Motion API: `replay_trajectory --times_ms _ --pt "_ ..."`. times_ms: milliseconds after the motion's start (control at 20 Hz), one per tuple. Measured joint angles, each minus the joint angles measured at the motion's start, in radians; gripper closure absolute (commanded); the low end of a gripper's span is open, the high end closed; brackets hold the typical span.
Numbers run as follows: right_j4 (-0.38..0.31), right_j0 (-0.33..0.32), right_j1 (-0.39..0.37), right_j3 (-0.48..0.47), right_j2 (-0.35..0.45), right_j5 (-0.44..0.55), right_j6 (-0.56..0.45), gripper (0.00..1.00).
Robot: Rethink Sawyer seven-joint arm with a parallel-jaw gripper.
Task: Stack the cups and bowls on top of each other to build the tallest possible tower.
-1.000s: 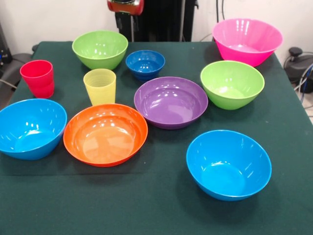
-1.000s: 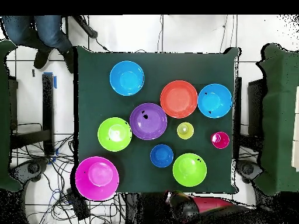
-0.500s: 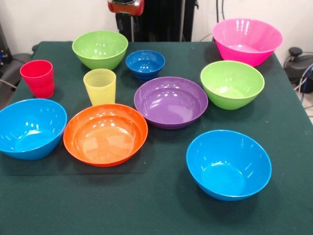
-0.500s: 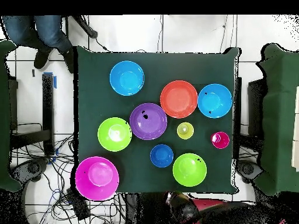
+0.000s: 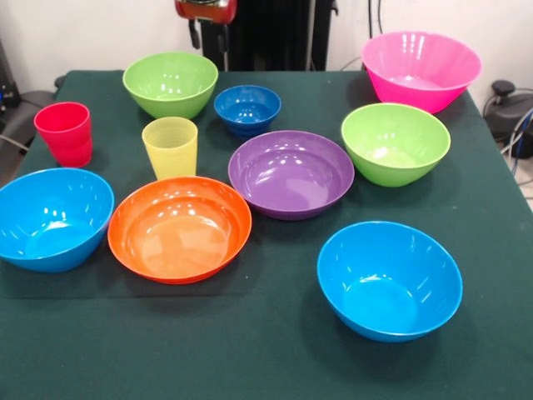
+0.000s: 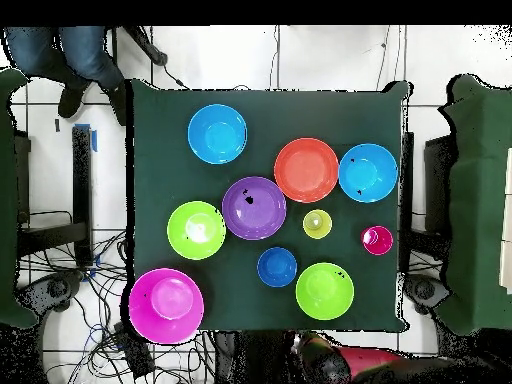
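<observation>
Every cup and bowl stands alone on the green table (image 5: 266,358); no tower shows. The red cup (image 5: 64,133) and the yellow cup (image 5: 171,146) are at the left. Behind them are a lime green bowl (image 5: 171,83) and the small dark blue bowl (image 5: 247,108). The purple bowl (image 5: 291,173) is in the middle, with the second lime green bowl (image 5: 396,142) and the big pink bowl (image 5: 420,68) to its right. Nearer stand the orange bowl (image 5: 179,227) and two light blue bowls (image 5: 52,217) (image 5: 389,279). My gripper (image 5: 206,17) shows only at the top edge, above the table's far side.
A person's legs (image 6: 70,60) show beside the table's corner in the overhead view. Cables lie on the floor around the table (image 6: 150,140). The pink bowl (image 6: 166,305) sits at the table's corner, close to the edge.
The arm's red end has shifted slightly left at the top of the front view. No cup or bowl has moved.
</observation>
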Motion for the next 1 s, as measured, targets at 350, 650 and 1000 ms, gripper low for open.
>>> replay_trajectory --times_ms 350,650,1000 --pt "-0.054 -0.055 -0.018 0.000 0.018 0.026 0.000 0.00" --pt "-0.110 -0.081 -0.027 0.000 0.038 0.041 0.000 0.00" --pt "-0.158 -0.098 -0.027 0.000 0.064 0.046 0.000 0.00"
